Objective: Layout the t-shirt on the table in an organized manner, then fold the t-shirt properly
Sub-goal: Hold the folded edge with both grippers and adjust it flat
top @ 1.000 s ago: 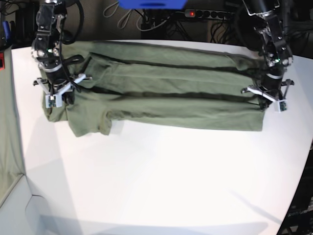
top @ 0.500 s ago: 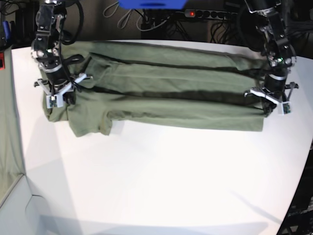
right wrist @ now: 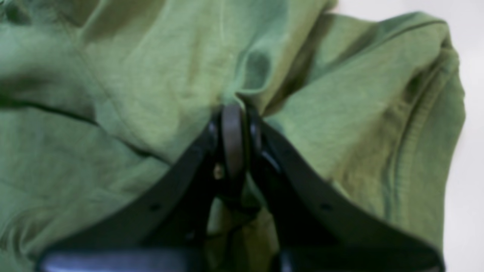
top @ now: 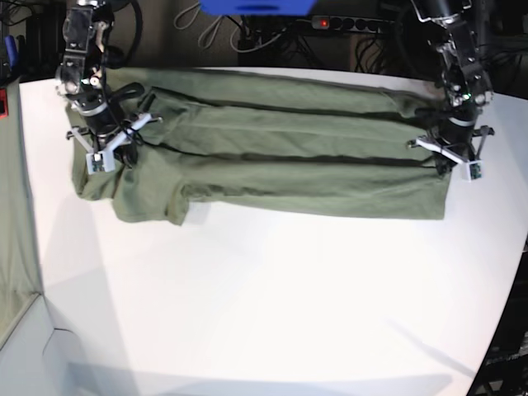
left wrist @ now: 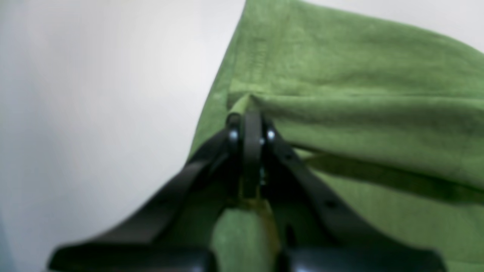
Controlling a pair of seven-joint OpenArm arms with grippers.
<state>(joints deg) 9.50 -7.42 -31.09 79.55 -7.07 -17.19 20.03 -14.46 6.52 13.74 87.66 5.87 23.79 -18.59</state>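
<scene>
The olive-green cotton t-shirt (top: 280, 157) lies stretched along the white matte worktop (top: 272, 305); the left gripper (left wrist: 247, 113) and right gripper (right wrist: 234, 107) each pinch its cloth.

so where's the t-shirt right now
In the base view the t-shirt stretches across the far part of the table, pinched by the right pincer and left pincer.
</scene>
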